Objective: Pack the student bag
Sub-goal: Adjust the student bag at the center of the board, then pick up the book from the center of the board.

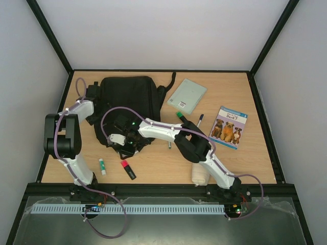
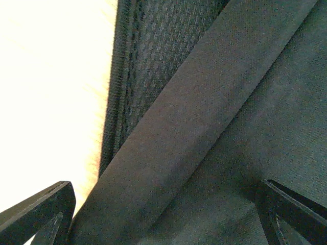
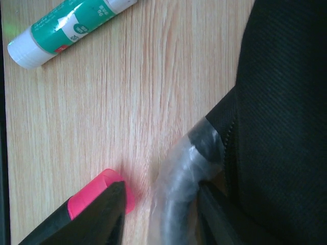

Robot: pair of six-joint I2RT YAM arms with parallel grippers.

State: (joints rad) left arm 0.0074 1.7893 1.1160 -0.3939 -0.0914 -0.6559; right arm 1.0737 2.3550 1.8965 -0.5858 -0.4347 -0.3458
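Leftward, right arm [image 1: 168,130] stretched, gripper [image 3: 153,219] astride handle [image 3: 176,194]

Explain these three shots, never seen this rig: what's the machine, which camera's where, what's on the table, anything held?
Two robot arms are bolted at the table's near edge, each ending in a two-finger gripper. The wide picture looks down from above and behind them; the other two come from wrist cameras. On the table lie a black backpack, a grey pad, a dog book, a glue stick, a red highlighter and a white pouch. The left gripper is wide open over a strap. The right gripper straddles the bag's grey handle with a gap on one side, so nothing looks held.
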